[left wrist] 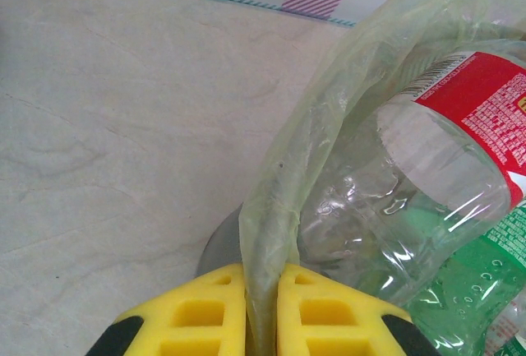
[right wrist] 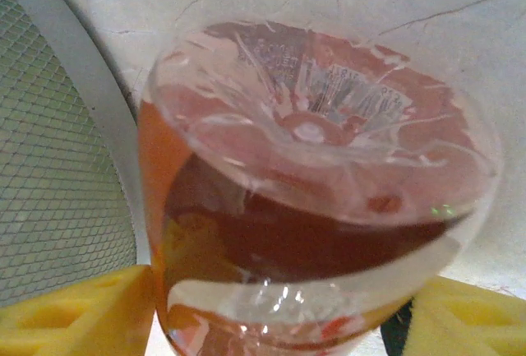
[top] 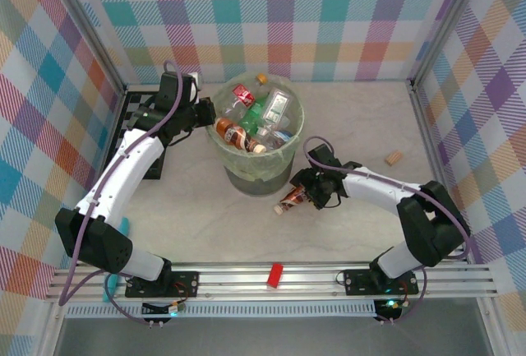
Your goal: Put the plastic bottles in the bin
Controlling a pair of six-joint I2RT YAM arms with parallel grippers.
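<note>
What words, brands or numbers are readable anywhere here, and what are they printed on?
Nothing reads clearly.
Red label on the clear plastic bottle: white small print and a barcode, too blurred to read.
Brown drink bottle: print seen through its clear base, too blurred to read.
Labels of the heaped bottles in the round pale-green bin: too small to read.

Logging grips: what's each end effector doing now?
Left end effector: closed on the bin liner.
Right end effector: around the brown bottle; grip cannot be told.
</note>
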